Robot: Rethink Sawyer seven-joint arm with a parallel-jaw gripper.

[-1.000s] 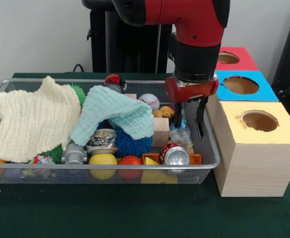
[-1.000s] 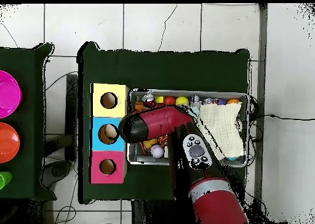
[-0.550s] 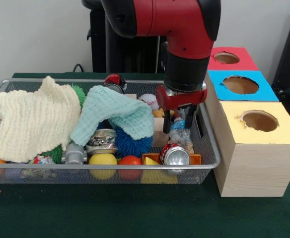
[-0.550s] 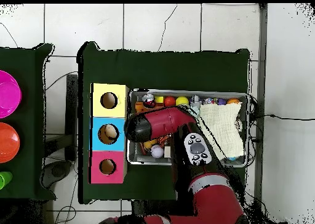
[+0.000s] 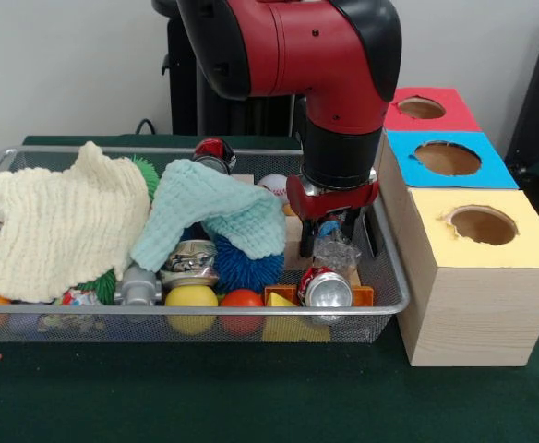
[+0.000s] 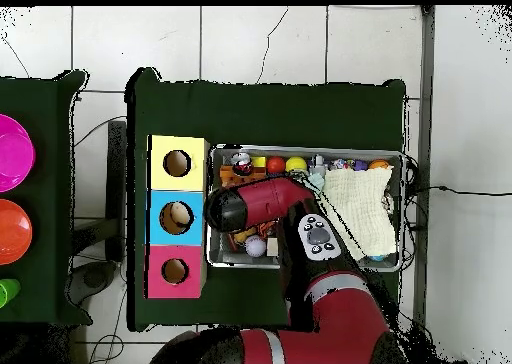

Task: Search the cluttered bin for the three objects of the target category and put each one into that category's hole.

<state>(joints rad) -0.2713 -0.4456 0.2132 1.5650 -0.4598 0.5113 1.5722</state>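
— Where are you hanging right now, and what are you after?

— I am hovering my end effector [image 5: 340, 231] low inside the wire bin [image 5: 205, 310], at the end that sits against the boxes. The fingers are standing wide apart, one on each side of a crumpled clear bottle [image 5: 334, 251]. I am not clamping anything yet, as far as the front view is showing.

— Why that bottle?

— I am judging it to be one of the target kind. It is lying uncovered, while much of the bin is hiding under the cream cloth [image 5: 62, 221] and the mint cloth [image 5: 216, 208]. Taking what is exposed first is sparing me from digging.

— What is crowding it?

— A silver can [image 5: 327, 289] is lying just in front of it, by the bin's front rim. A wooden block [image 5: 299, 242] is standing close on the side away from the boxes, so I am keeping my fingers spread to slip down between these neighbours.

— And where is it going?

— I am guessing at the blue box, whose hole [image 5: 483, 224] is nearest — though I cannot tell from here which box belongs to this category. All three are standing on the desk [image 5: 251, 388], hard against that end of the bin, so the carry should be short.

— Any worry?

— The bottle is thin and crushed; it may be buckling or sliding once I squeeze.
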